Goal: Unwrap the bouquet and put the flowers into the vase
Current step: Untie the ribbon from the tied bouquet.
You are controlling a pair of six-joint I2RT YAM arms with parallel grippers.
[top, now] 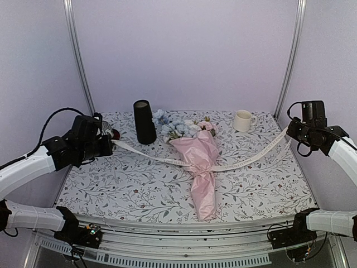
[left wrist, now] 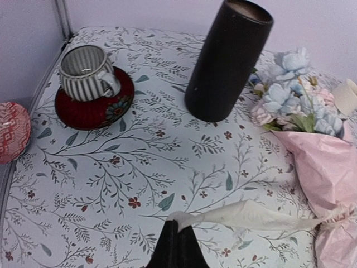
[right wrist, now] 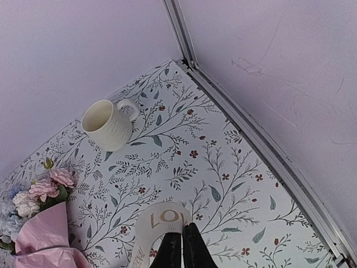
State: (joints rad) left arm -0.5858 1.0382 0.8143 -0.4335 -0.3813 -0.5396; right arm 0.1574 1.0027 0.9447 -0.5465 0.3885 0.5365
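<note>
The pink-paper bouquet [top: 199,162] of pale blue, pink and white flowers [top: 178,127] lies on the counter [top: 111,184], beside the tall matte black vase [top: 144,121]. The left pincer [left wrist: 177,237] and right pincer [right wrist: 179,241] each clamp an end of its cream ribbon [top: 251,158].

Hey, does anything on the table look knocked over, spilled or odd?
Nothing is spilled or broken. The one odd sight: the bouquet lies flat, and its cream ribbon is stretched across the table, one end pinched in the left claw, the other in the right claw. The vase and cream mug stand upright.
</note>
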